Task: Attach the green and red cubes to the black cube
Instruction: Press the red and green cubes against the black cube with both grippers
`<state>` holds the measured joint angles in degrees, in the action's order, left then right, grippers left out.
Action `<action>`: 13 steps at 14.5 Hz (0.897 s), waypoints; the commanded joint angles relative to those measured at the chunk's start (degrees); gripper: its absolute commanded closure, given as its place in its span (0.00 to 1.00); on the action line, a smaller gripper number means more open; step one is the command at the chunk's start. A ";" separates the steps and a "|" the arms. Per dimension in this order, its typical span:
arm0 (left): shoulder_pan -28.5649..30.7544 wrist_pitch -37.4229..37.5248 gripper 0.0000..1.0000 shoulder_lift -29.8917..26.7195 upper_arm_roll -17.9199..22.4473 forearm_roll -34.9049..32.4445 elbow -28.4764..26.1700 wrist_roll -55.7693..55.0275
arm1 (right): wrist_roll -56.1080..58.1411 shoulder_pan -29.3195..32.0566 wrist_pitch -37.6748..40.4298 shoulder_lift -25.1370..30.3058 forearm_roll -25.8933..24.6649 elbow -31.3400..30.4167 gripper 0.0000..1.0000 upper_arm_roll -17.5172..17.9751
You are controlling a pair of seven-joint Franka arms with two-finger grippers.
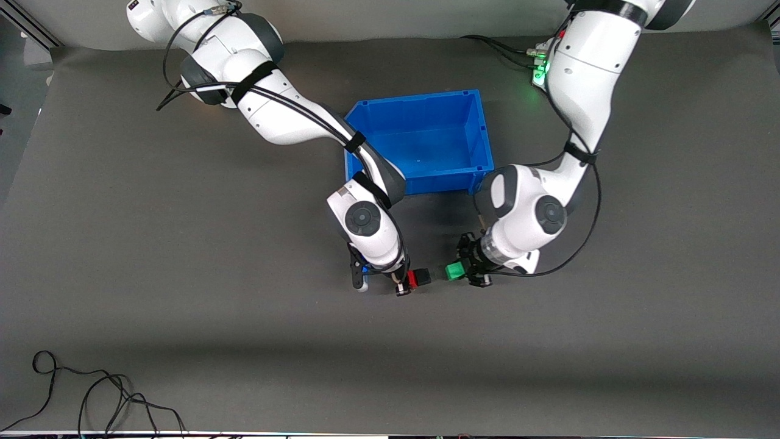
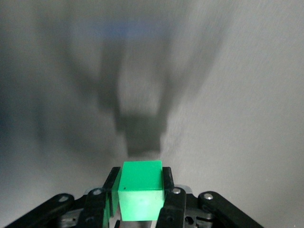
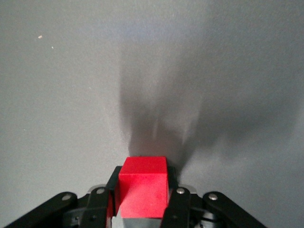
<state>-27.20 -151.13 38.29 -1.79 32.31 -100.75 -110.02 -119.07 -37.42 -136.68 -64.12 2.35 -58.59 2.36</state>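
Lower centre of front frame: right gripper (image 1: 407,281) clamps red cube (image 1: 412,279), black cube (image 1: 423,277) touching it; left gripper (image 1: 468,270) clamps green cube (image 1: 454,271). Risk: misaligned push knocks black cube off.

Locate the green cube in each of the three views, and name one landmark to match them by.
Front view: green cube in the left pincer, over the grey mat, below the blue bin in this picture.
Left wrist view: green cube at bottom centre, between the fingers.
Right wrist view: not in it; only the red cube shows.
Shared landmark: the grey mat.
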 commanded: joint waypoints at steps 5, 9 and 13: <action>-4.00 -2.32 0.92 2.93 1.17 -0.23 3.10 -2.65 | -1.34 -0.46 -1.22 -2.68 0.64 2.60 0.75 -0.17; -4.62 -2.32 0.92 4.34 1.17 -3.12 5.30 -1.95 | -1.42 -0.46 -1.22 -2.85 0.64 2.51 0.43 -0.17; -4.62 -2.24 0.32 4.69 1.17 -5.94 5.65 -1.69 | -1.42 -0.46 -0.44 -1.54 0.47 2.08 0.00 -0.26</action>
<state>-30.75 -153.32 41.96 -1.51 27.49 -96.80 -111.35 -119.23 -37.40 -137.87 -65.35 2.36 -58.27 2.37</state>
